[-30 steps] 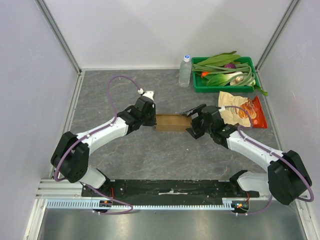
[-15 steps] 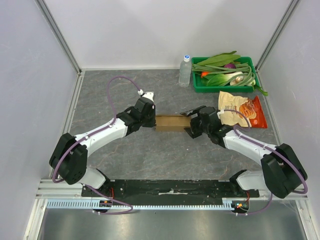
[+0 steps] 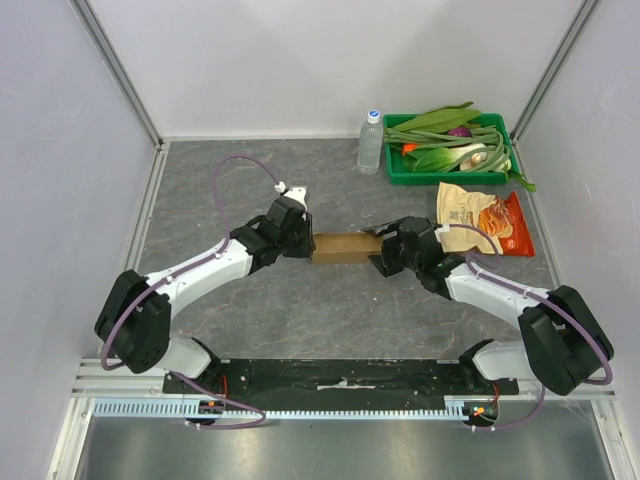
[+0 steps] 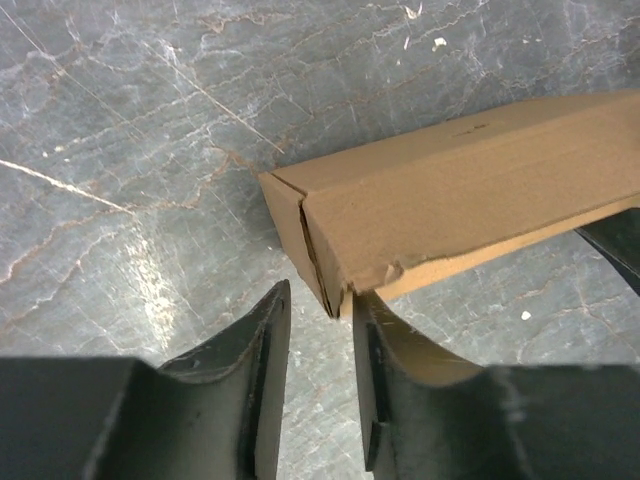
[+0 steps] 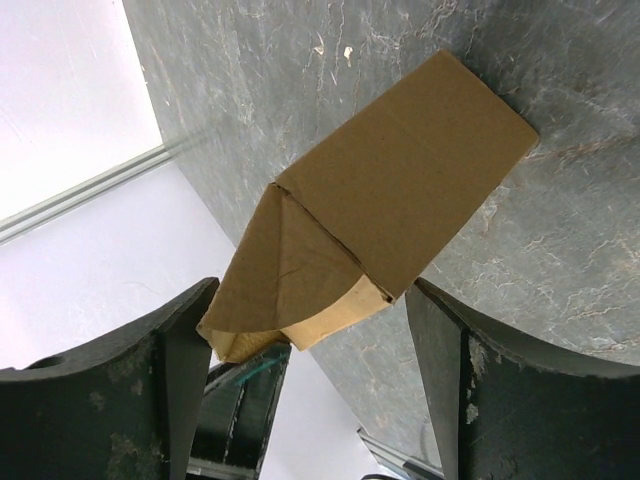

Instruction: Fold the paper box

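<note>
The paper box point(image 3: 338, 247) is a long brown carton lying flat on the grey table between my two grippers. My left gripper point(image 3: 303, 241) is at its left end. In the left wrist view its jaws point(image 4: 320, 297) stand a little apart, open, with the carton's closed end corner point(image 4: 322, 262) just at the fingertips and bare table showing between the fingers. My right gripper point(image 3: 384, 252) is at the other end, open wide. In the right wrist view the fingers point(image 5: 190, 350) flank the box's end point(image 5: 400, 190), where a creased flap point(image 5: 275, 275) sticks out unfolded.
A green tray point(image 3: 395, 168) of vegetables stands at the back right, with a water bottle point(image 3: 370, 142) beside it. A glossy snack bag point(image 3: 485, 220) lies just behind the right arm. A small white cable fitting sits on the left wrist.
The left gripper's jaws have parted from shut to slightly open at the box's end. The right gripper has moved in around the other end and narrowed a little.
</note>
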### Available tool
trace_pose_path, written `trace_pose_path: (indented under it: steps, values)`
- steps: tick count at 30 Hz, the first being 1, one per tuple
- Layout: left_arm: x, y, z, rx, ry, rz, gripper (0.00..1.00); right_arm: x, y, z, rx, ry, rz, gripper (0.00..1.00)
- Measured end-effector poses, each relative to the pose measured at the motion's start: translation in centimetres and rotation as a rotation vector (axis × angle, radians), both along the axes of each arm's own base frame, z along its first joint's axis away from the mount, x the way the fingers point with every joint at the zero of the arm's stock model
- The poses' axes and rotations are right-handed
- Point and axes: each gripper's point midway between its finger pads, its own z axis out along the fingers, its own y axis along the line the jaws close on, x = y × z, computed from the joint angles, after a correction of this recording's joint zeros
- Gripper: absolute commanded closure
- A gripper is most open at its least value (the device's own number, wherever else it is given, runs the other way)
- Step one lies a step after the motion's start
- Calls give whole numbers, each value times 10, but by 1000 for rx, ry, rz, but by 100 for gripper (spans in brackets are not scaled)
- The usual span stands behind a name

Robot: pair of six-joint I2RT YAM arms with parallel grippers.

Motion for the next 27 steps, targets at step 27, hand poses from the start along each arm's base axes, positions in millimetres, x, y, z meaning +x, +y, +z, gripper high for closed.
trace_pose_path:
  steps: [27]
  values:
    - [16, -31, 45, -526, 134, -117, 78, 4, 0, -10, 37, -29, -21, 36]
